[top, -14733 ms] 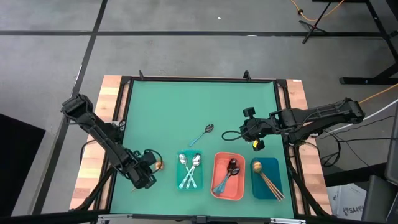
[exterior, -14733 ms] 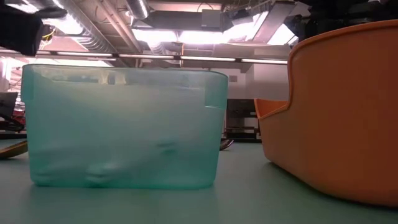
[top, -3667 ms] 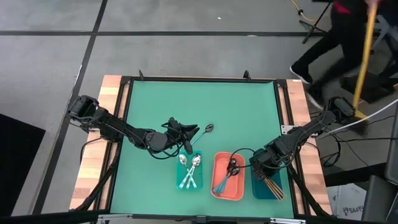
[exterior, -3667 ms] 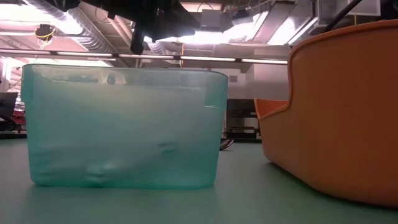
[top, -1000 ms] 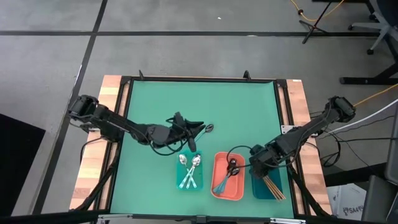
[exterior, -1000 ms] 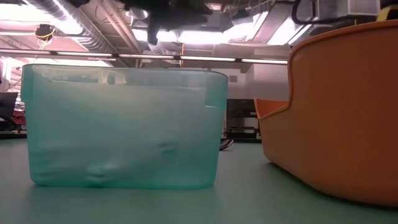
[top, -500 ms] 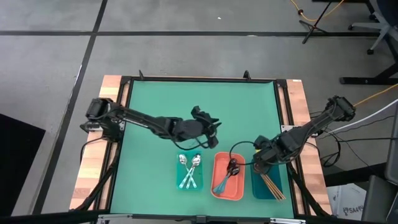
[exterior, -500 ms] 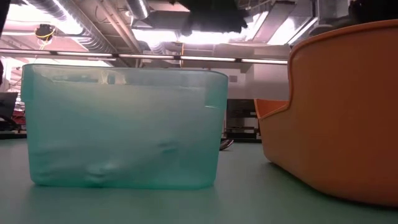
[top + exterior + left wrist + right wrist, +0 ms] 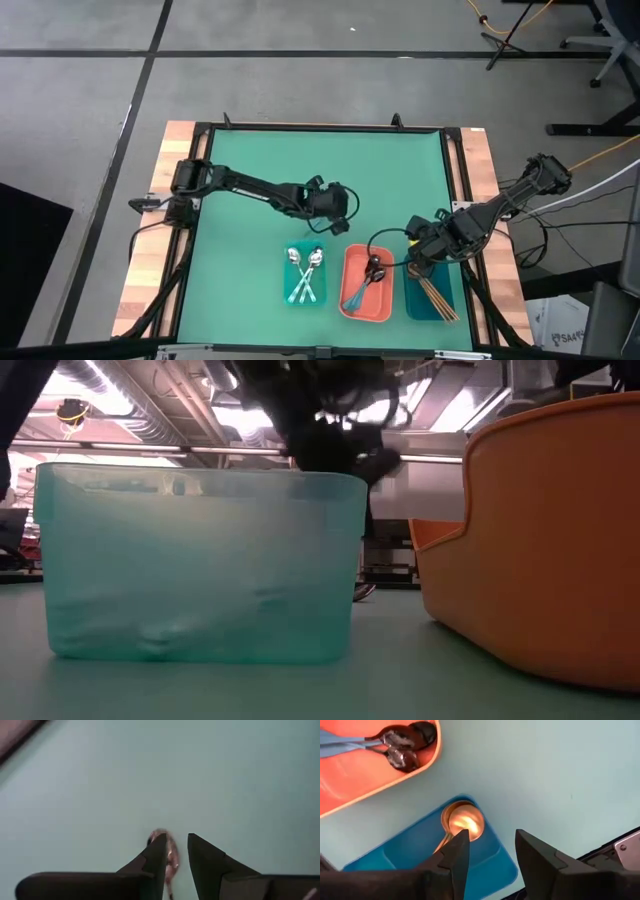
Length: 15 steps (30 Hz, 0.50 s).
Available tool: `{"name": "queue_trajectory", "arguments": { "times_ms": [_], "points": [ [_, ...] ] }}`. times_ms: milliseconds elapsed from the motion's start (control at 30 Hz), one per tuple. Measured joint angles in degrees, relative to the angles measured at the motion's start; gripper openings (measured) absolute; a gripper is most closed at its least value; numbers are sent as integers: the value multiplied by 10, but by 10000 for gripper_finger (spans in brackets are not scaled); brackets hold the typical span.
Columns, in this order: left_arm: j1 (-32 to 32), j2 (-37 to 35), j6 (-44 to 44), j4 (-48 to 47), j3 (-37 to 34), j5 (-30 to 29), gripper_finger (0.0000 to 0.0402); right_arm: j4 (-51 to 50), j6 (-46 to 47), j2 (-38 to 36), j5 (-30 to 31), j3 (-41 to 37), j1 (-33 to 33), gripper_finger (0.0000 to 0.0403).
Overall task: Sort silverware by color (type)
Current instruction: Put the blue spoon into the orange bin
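One loose spoon with a shiny bowl lies on the green table just past the teal tray. My left gripper slants down over it, open, the left fingertip in front of the bowl; in the high view the left gripper hides the spoon. The teal tray holds silver spoons, the coral tray dark ones, and the dark blue tray gold ones. My right gripper hangs open above the dark blue tray's far end, pointing down, nothing between its fingers.
The three trays stand side by side along the table's near edge, teal and coral filling the low view. A black cable loops over the coral tray by the right arm. Bare green mat covers the far half.
My left gripper has swung from beyond the teal tray's far left corner toward the table's right, rising and tipping forward until it stands over the loose spoon. My right gripper has come down a little above the dark blue tray and rolled about its own line.
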Motion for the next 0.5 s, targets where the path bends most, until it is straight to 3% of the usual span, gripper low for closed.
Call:
{"name": "queue_trajectory", "arguments": {
  "times_ms": [500],
  "points": [
    [29, 67, -23, -69, 0, 96, 73, 3, 0, 0, 14, 0, 0, 150]
  ]
}}
